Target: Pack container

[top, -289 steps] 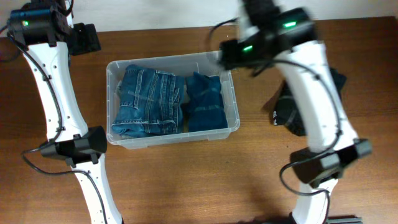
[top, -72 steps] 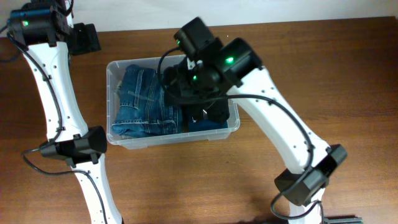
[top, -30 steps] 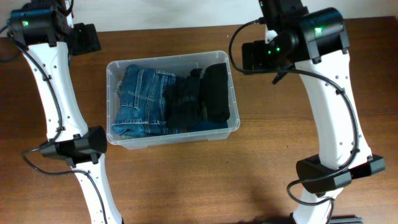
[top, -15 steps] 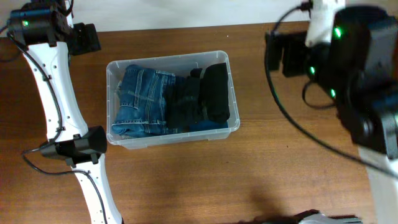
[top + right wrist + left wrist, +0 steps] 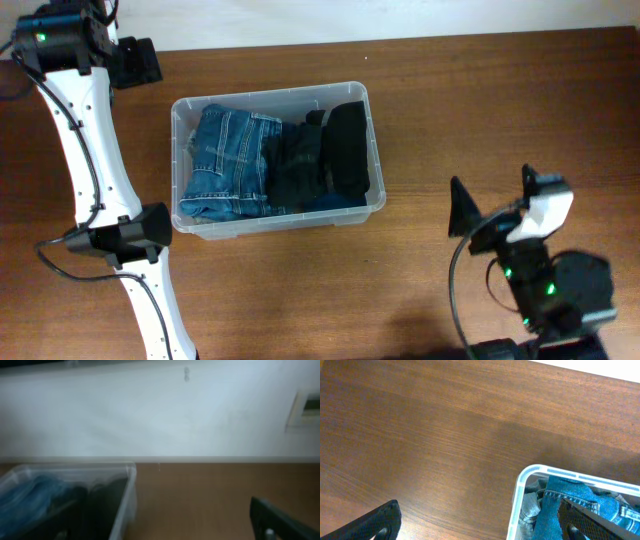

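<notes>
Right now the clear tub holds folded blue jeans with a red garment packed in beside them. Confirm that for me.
One detail is wrong: the garment beside the blue jeans in the container is black, not red. The overhead view shows this black garment packed in beside the jeans, and the rest of the statement holds.

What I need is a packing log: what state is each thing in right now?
container: lidless, upright, holding clothes.
jeans: folded, inside the container, left side.
black garment: folded, inside the container, right side.
left gripper: open, empty.
right gripper: open, empty, away from the container.
</notes>
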Robot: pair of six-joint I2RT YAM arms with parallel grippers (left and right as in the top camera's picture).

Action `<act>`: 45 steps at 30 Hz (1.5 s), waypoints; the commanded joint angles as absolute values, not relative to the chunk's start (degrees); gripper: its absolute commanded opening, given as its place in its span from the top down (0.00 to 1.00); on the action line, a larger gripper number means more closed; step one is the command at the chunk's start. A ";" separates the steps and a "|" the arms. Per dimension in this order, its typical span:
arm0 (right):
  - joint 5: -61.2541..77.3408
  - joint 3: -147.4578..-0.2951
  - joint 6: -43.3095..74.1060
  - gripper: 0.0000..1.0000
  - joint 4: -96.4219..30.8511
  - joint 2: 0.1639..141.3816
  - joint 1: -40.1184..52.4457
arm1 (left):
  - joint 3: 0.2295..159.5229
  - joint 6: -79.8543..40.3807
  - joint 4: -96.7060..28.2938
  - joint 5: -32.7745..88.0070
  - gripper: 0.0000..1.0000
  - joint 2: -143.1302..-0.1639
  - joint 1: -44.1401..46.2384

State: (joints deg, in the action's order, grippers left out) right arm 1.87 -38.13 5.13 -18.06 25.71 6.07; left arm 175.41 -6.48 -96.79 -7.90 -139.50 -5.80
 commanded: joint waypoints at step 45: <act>1.69 -0.32 3.22 0.02 -4.27 0.21 -1.26 | 176.29 -6.79 -96.68 -7.77 0.01 -139.83 -5.74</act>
State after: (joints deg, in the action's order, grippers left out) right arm 2.61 -0.80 3.77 -4.23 0.84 -0.73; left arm 175.41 -6.48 -96.66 -7.94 -139.50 -5.80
